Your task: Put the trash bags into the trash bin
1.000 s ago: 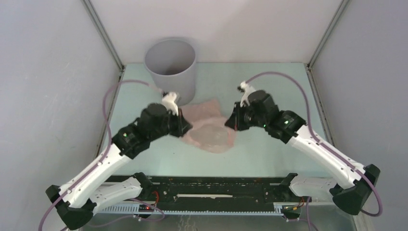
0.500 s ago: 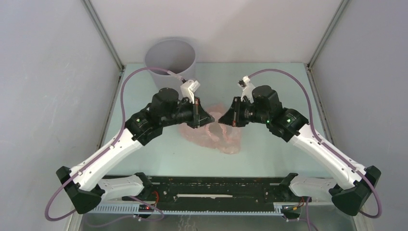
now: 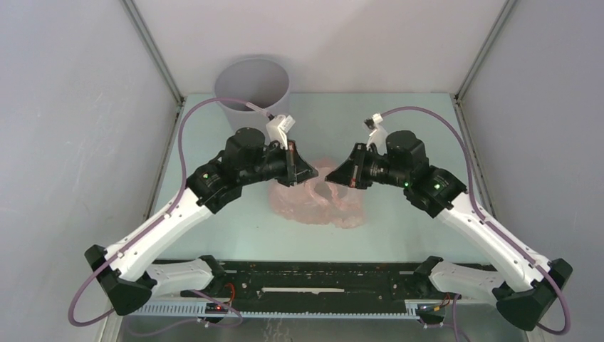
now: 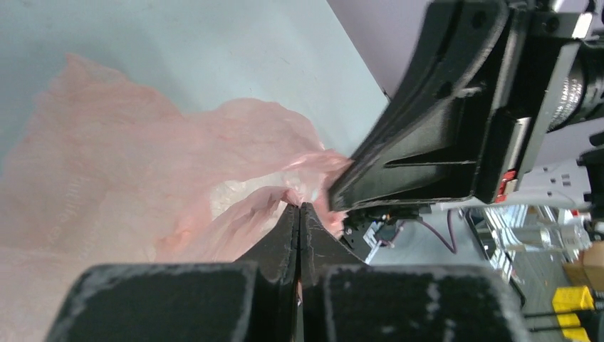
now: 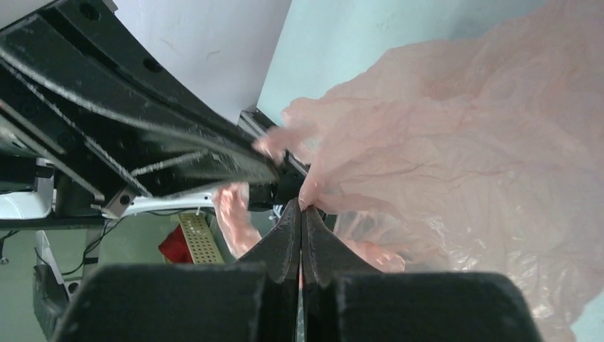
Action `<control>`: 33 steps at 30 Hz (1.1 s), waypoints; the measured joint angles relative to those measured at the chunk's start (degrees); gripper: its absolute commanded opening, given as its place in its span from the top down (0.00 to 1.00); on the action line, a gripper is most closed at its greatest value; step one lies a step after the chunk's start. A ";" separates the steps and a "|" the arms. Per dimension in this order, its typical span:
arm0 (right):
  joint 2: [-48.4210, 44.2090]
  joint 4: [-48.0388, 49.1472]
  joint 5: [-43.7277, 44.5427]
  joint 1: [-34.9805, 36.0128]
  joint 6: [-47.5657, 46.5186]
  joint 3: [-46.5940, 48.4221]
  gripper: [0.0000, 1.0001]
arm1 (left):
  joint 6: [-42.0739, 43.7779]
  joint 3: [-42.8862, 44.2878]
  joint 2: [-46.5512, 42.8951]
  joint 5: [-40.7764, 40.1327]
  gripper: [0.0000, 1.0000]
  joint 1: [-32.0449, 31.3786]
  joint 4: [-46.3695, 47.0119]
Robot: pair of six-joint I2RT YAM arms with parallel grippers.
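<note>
The pale-pink trash bag [image 3: 317,203] hangs crumpled between my two grippers above the middle of the table, its lower part resting on the surface. My left gripper [image 3: 309,172] is shut on the bag's left edge; in the left wrist view the film [image 4: 178,178] bunches at the closed gripper [image 4: 300,208]. My right gripper [image 3: 332,176] is shut on the right edge; the film [image 5: 456,142] spreads from its closed tips [image 5: 300,206]. The two grippers face each other, a small gap apart. The grey round trash bin [image 3: 253,84] stands upright at the back left, behind the left arm.
Grey enclosure walls stand left, right and behind, with metal corner posts [image 3: 153,50]. The pale-green table top [image 3: 399,121] runs to the back wall. A black rail [image 3: 320,274] lies along the near edge between the arm bases.
Both grippers closed on the bag and lifted its edges off the table. The left arm swung up and right, the right gripper moved up, and the bag now hangs opened between them.
</note>
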 measured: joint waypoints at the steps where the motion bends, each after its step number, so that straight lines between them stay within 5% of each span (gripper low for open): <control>1: -0.79 -0.20 0.15 -0.55 0.09 -0.39 1.00 | -0.13 -0.02 -0.28 -0.39 1.00 0.59 -0.04; 7: -7.63 -5.16 5.49 -8.98 -1.33 -2.25 1.00 | -3.98 -0.96 -4.02 -5.44 1.00 9.44 -4.09; 12: -4.85 -5.35 3.41 -14.12 -2.01 -10.25 1.00 | -8.07 -2.45 2.27 -2.64 1.00 17.90 -6.93; 16: 2.32 -4.26 -0.83 -12.37 -0.92 -13.90 1.00 | -9.99 -3.23 9.16 1.03 1.00 17.14 -6.97; 25: -2.16 10.36 -9.01 -7.34 5.57 -13.49 0.92 | -15.72 -3.26 7.85 7.19 1.00 10.21 -0.52; 33: -2.43 13.55 -8.81 -5.07 6.64 -13.40 0.86 | -21.09 -3.23 9.79 10.25 1.00 8.04 4.28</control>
